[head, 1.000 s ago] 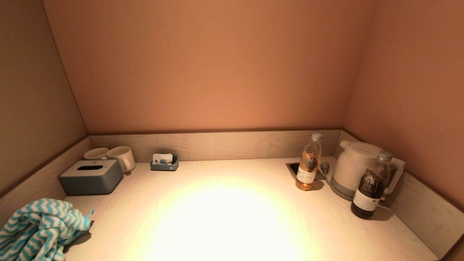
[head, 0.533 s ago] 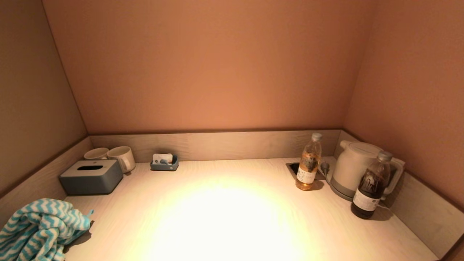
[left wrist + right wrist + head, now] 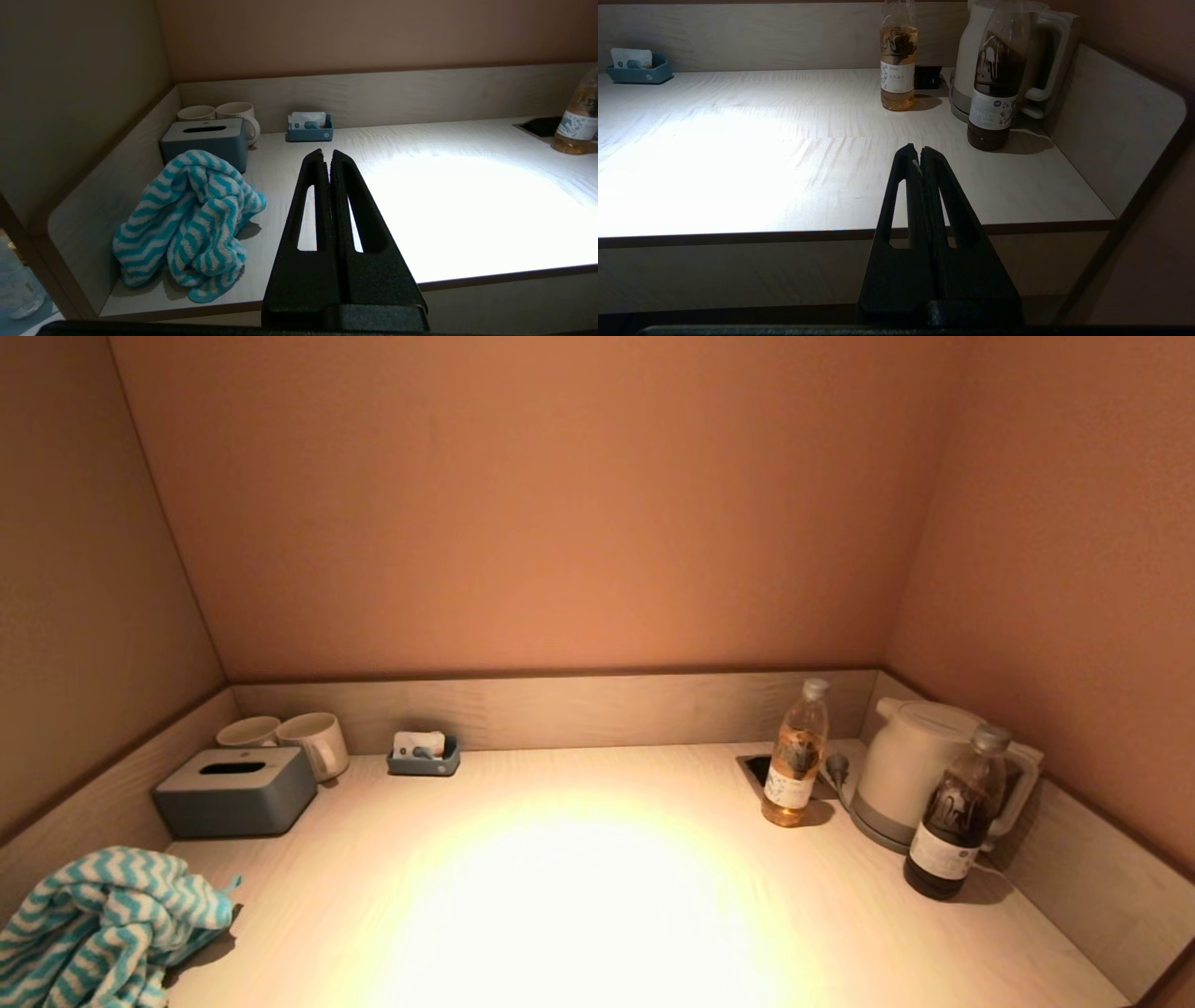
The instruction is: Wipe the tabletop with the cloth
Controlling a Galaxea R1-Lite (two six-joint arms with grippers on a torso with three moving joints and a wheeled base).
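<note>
A crumpled cloth (image 3: 103, 924) with teal and white zigzag stripes lies at the near left corner of the pale wooden tabletop (image 3: 579, 896). It also shows in the left wrist view (image 3: 187, 224). My left gripper (image 3: 326, 156) is shut and empty, held in front of the table's near edge, to the right of the cloth. My right gripper (image 3: 914, 151) is shut and empty, held in front of the near edge toward the right end. Neither gripper shows in the head view.
A grey tissue box (image 3: 235, 791), two white mugs (image 3: 289, 739) and a small blue tray (image 3: 424, 758) stand at the back left. An amber bottle (image 3: 795, 767), a white kettle (image 3: 920, 770) and a dark bottle (image 3: 954, 817) stand at the right. Low walls bound three sides.
</note>
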